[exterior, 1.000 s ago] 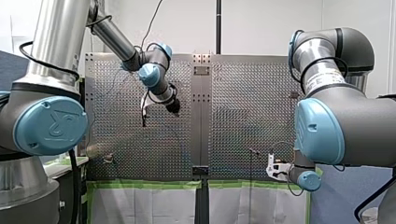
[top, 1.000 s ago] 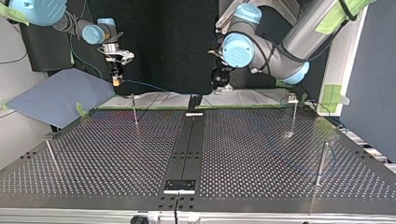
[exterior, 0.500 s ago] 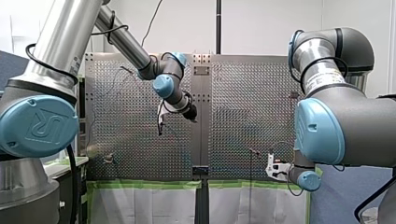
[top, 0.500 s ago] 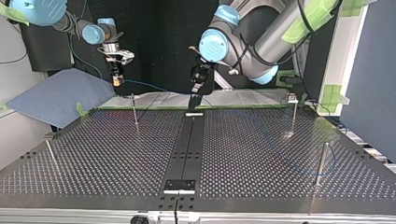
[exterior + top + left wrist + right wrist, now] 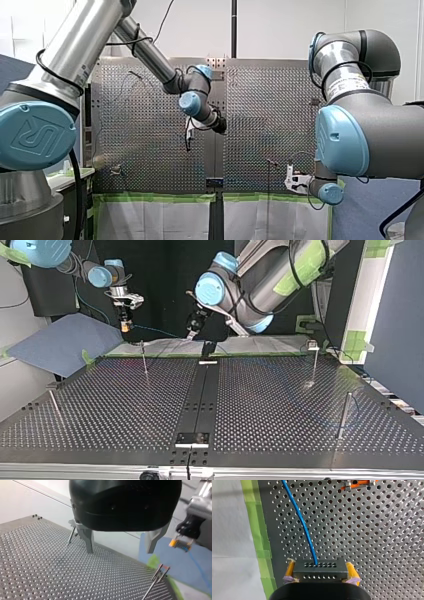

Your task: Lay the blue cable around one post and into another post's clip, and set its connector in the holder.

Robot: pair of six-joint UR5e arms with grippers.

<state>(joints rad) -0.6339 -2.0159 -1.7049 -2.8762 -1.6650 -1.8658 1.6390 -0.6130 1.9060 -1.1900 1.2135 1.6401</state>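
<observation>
On the top view's counter (image 5: 260, 405), the near post (image 5: 344, 414) stands at 4 o'clock. The clip post (image 5: 313, 360) is farther back at 2 o'clock. By the far edge, my left end effector (image 5: 192, 331) hangs at 12 o'clock. Its wrist view shows the metal fingers (image 5: 87, 540) spread wide with nothing between them. Out at 11 o'clock, my right end effector (image 5: 124, 325) has its yellow pads (image 5: 290, 570) clamped on the dark connector (image 5: 320, 571). The blue cable (image 5: 304, 527) leaves the connector and runs ahead toward 11 o'clock over the counter's holes, beside the green tape (image 5: 254, 517).
</observation>
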